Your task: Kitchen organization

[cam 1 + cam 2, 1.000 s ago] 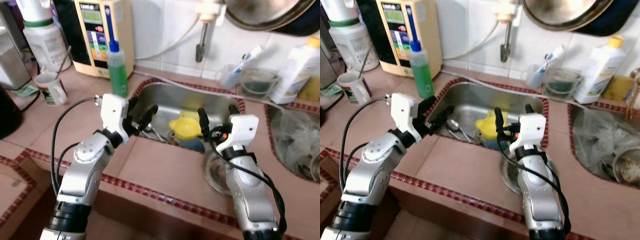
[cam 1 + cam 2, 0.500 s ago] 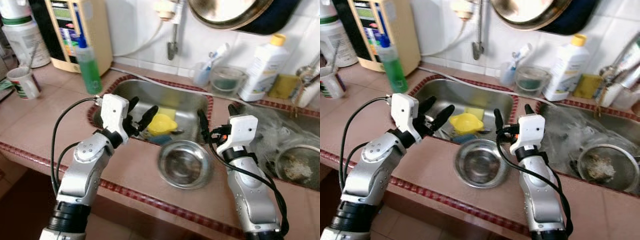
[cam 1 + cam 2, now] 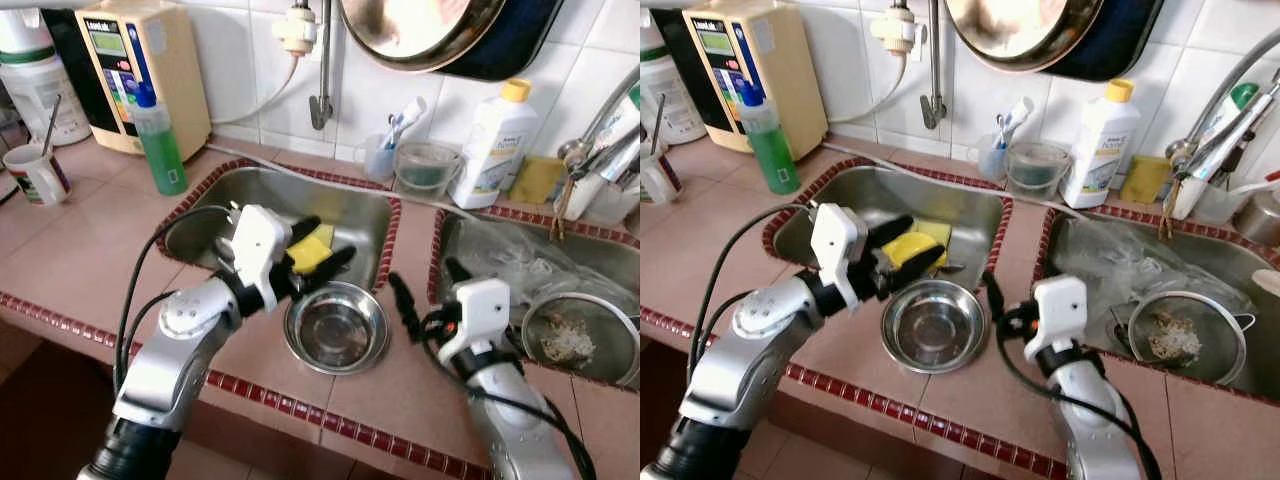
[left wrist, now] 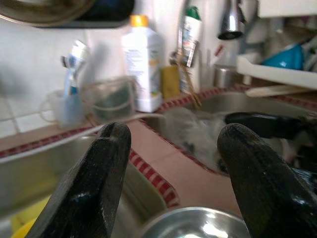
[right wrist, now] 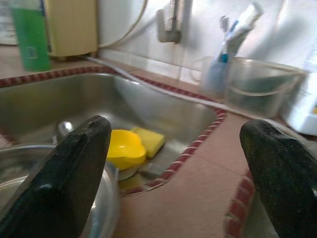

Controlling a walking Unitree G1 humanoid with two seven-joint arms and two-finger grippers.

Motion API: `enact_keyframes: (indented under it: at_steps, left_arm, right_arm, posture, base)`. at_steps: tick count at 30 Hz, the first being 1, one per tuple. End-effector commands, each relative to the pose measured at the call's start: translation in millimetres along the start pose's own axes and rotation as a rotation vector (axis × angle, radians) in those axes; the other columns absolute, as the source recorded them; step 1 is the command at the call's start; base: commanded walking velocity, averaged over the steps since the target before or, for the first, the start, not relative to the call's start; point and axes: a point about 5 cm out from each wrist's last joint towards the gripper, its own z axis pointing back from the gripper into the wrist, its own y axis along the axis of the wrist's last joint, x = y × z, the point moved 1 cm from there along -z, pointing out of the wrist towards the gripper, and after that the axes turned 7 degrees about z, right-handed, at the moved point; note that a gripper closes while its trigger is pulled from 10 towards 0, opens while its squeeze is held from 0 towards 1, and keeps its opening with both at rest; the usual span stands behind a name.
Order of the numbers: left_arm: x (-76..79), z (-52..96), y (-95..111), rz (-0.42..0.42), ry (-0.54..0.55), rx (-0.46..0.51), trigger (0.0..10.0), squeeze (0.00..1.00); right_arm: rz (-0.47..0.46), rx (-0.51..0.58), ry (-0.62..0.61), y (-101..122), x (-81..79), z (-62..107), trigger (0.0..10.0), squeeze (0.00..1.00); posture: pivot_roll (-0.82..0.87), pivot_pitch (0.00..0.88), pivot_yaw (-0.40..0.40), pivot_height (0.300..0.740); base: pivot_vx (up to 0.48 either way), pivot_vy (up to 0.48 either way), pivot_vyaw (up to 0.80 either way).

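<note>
A round steel bowl (image 3: 336,328) sits on the pink tiled counter at the front right corner of the left sink (image 3: 200,215). My left gripper (image 3: 322,243) is open, its fingers just above the sink's front edge and the bowl's far left rim; the bowl's rim (image 4: 198,223) shows below its fingers. My right gripper (image 3: 428,287) is open over the counter strip between the two sinks, right of the bowl, holding nothing. A yellow cup (image 5: 124,148) and a yellow sponge (image 5: 148,141) lie in the left sink.
A green bottle (image 3: 158,140), a cream appliance (image 3: 140,70) and a mug (image 3: 35,175) stand at back left. A white bottle (image 3: 490,145), a clear tub (image 3: 425,165) and a toothbrush cup (image 3: 378,155) line the wall. The right sink holds a strainer (image 3: 575,335) and plastic.
The camera has swung right and pulled back, bringing the right sink into view. My left gripper has reached right, closer to the steel bowl. The right arm sits lower. Both stay open.
</note>
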Motion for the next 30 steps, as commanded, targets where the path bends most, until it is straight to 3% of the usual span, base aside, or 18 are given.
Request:
enact_keyframes:
  at_steps: [1, 12, 15, 21, 30]
  left_arm:
    - [4.9, 0.1, 1.4, -0.016, -0.036, -0.015, 10.0, 0.00]
    - [17.7, 3.2, 2.3, 0.007, -0.113, -0.028, 10.0, 0.00]
    - [15.2, 5.5, 5.0, 0.006, -0.103, -0.024, 10.0, 0.00]
    - [11.1, 9.4, 8.7, -0.001, -0.090, -0.022, 10.0, 0.00]
    - [9.2, 10.5, 12.6, -0.001, -0.074, -0.014, 10.0, 0.00]
  right_arm:
    - [-0.005, 0.010, 0.027, 4.5, -2.7, 0.7, 10.0, 0.00]
    - [-0.022, -0.053, 0.114, -3.1, -4.1, -6.7, 10.0, 0.00]
    - [-0.120, -0.070, 0.102, -4.2, 2.9, -14.4, 10.0, 0.00]
    - [-0.188, -0.089, 0.110, -3.8, 13.7, -26.4, 10.0, 0.00]
    - [-0.261, -0.114, 0.176, -0.1, 13.9, -38.6, 10.0, 0.00]
  posture:
    - [-0.11, 0.026, -0.007, 0.740]
    - [-0.10, 0.036, -0.016, 0.740]
    - [-0.09, 0.039, -0.020, 0.740]
    - [-0.08, 0.047, -0.036, 0.740]
    - [-0.07, 0.054, -0.043, 0.740]
  base:
    - [0.000, 0.000, 0.00]
    - [0.000, 0.000, 0.00]
    - [0.000, 0.000, 0.00]
    - [0.000, 0.000, 0.00]
    - [0.000, 0.000, 0.00]
